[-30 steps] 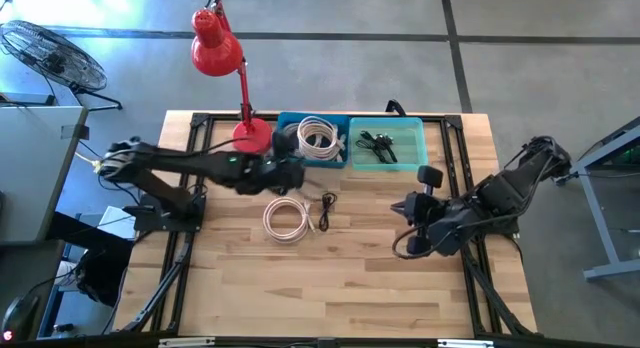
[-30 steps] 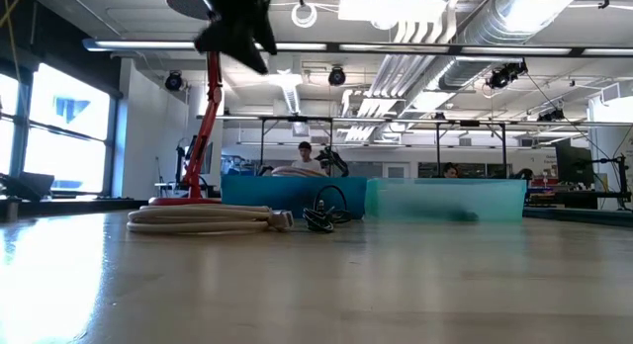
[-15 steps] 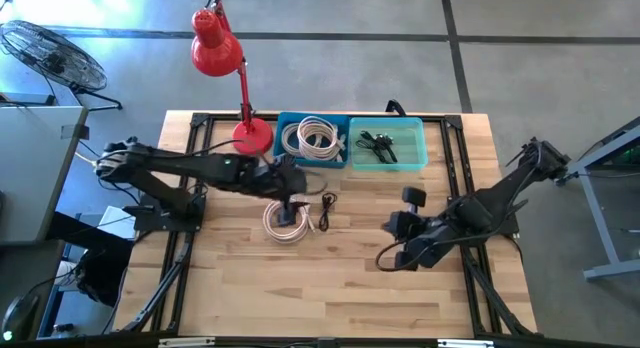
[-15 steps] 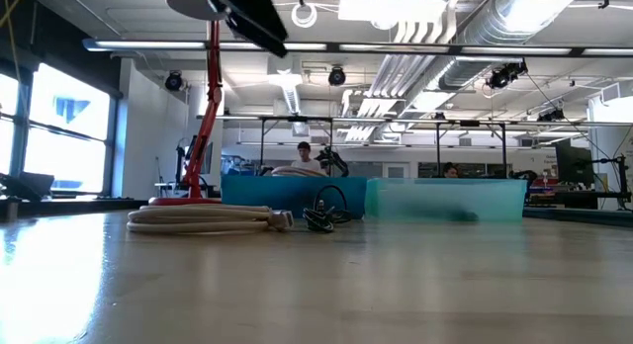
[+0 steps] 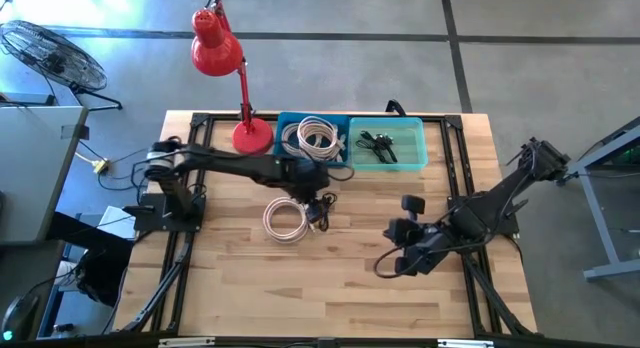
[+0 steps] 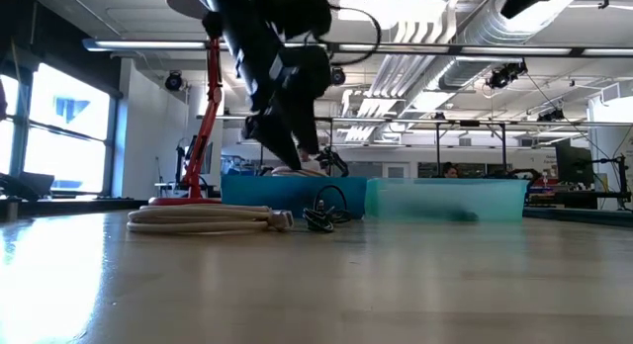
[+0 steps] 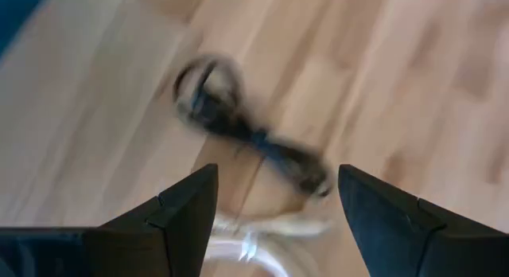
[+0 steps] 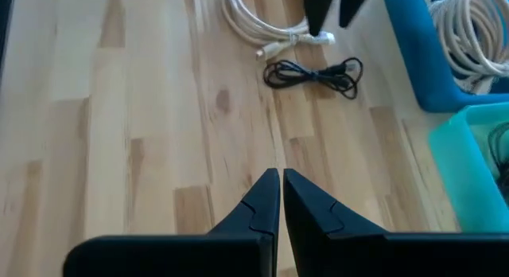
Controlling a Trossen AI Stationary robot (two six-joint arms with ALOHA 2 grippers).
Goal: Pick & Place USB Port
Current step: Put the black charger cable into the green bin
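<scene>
Black cable [image 5: 326, 210] lies loose on the table [image 5: 340, 278], bundled, just in front of the blue bin [image 5: 313, 140] and just beside the white coil [image 5: 284, 219]; also seen in the low view [image 6: 324, 214], left wrist view [image 7: 254, 138] and right wrist view [image 8: 314, 72]. Left gripper [image 5: 318, 196] hangs right over the cable, fingers [image 7: 183, 209] spread wide with the cable between them in the wrist view, nothing held, not touching as far as shows. In the low view the left arm comes down in front of the blue bin, tip above the cable. White coil flat on the table, its plug end pointing toward the cable [image 8: 262, 22]. Blue bin holds another white coil [image 5: 318, 138]; teal bin [image 5: 388, 144] beside it holds small black cables [image 5: 377, 146]. Red lamp [image 5: 225, 63] stands at the table's back left corner area, base next to the blue bin. Right gripper [image 5: 398, 263] well up over the right-centre of the table, well apart from the cable, fingers [image 8: 254, 209] pressed together, empty.
</scene>
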